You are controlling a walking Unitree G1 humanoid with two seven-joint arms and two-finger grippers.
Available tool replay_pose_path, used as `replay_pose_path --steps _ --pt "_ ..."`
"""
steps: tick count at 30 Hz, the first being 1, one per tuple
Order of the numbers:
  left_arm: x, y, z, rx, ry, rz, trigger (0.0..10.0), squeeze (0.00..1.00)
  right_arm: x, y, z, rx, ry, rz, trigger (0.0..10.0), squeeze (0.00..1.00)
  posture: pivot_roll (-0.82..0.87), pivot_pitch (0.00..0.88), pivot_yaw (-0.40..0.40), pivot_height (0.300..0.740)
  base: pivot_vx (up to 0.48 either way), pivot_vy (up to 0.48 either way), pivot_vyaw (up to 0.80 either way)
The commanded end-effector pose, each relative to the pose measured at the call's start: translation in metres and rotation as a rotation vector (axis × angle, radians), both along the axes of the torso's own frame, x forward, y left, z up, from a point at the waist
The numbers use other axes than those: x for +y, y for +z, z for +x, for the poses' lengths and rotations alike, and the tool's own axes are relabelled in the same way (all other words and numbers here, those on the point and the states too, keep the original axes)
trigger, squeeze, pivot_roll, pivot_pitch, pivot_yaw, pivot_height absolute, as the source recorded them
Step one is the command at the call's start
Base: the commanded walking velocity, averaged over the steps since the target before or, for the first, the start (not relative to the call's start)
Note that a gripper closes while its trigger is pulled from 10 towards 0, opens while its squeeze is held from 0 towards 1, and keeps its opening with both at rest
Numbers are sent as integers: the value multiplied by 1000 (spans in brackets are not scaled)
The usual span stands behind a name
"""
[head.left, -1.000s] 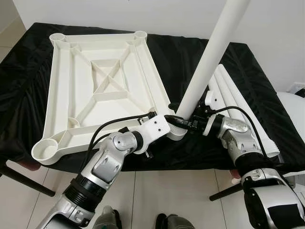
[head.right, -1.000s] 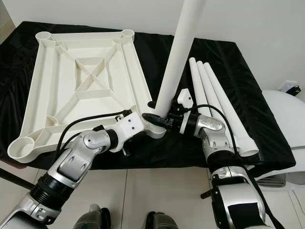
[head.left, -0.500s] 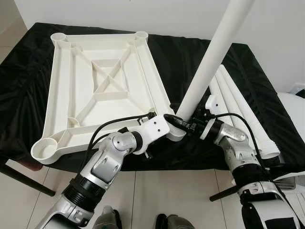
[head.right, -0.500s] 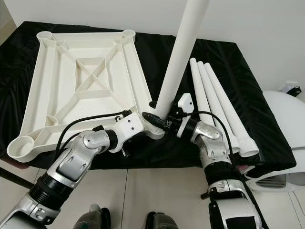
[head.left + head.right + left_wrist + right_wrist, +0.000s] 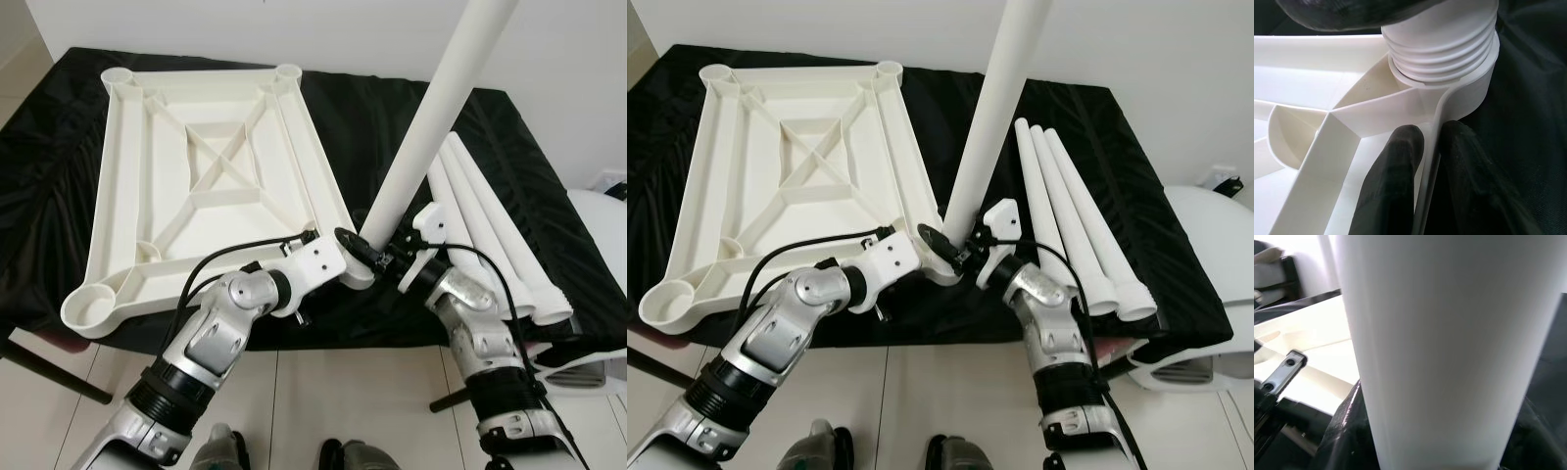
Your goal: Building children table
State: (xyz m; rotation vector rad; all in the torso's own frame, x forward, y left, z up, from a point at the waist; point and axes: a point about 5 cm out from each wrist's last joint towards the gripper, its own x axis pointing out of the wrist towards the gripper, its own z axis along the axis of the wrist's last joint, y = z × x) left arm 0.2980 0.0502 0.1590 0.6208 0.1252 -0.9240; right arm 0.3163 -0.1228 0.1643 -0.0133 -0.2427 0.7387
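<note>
Left gripper (image 5: pixel 1425 161) pinches white ribbed plastic tabletop (image 5: pixel 196 176) rim, steadying socket; right gripper (image 5: pixel 387 257) clamps long white tubular leg (image 5: pixel 431 127), threading it in.

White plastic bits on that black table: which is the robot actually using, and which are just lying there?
In use:
- upside-down white plastic tabletop, pinched by left gripper
- upright white tube leg, held by right gripper at corner socket

Lying about:
- three spare white legs
- black cloth

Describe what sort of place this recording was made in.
Probably a room in a home: pale tiled floor, plain white wall, and a low surface under black cloth used as a workbench for the white tabletop and table legs.
</note>
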Motion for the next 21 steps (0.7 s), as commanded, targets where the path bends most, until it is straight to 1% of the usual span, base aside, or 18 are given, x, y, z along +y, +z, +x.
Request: replay_pose_path --steps 1,3,4,7,8,13,14,16,21 --pt "-8 8 -4 -61 -20 -17 10000 0 7 -1 -1 22 -19 24 10000 0 -64 86 -46 740 0 0 0" --pt "-8 8 -4 -60 -19 -18 10000 0 15 -3 -3 48 -106 61 10000 0 -66 88 -44 740 0 0 0" --pt "-8 8 -4 -60 -19 -18 10000 0 15 -3 -3 48 -106 61 10000 0 -66 88 -44 740 0 0 0" --pt "-8 8 -3 -60 -18 -18 10000 0 24 -6 -6 75 -221 97 10000 0 -67 93 -43 740 0 0 0" --pt "-8 8 -3 -60 -18 -18 10000 0 24 -6 -6 75 -221 97 10000 0 -67 93 -43 740 0 0 0" --pt "-8 8 -4 -56 -19 -22 10000 0 25 -5 -8 87 -405 115 10000 0 -66 101 -42 740 0 0 0" --pt "-8 8 -4 -56 -19 -22 10000 0 25 -5 -8 87 -405 115 10000 0 -66 101 -42 740 0 0 0" --pt "-8 7 -3 -54 -17 -21 10000 0 27 -4 -9 100 -466 142 10000 0 -65 94 -43 740 0 0 0" --pt "-9 9 -3 -58 -18 -24 10000 0 34 -3 -13 86 -493 139 10000 0 -63 96 -44 740 0 0 0"
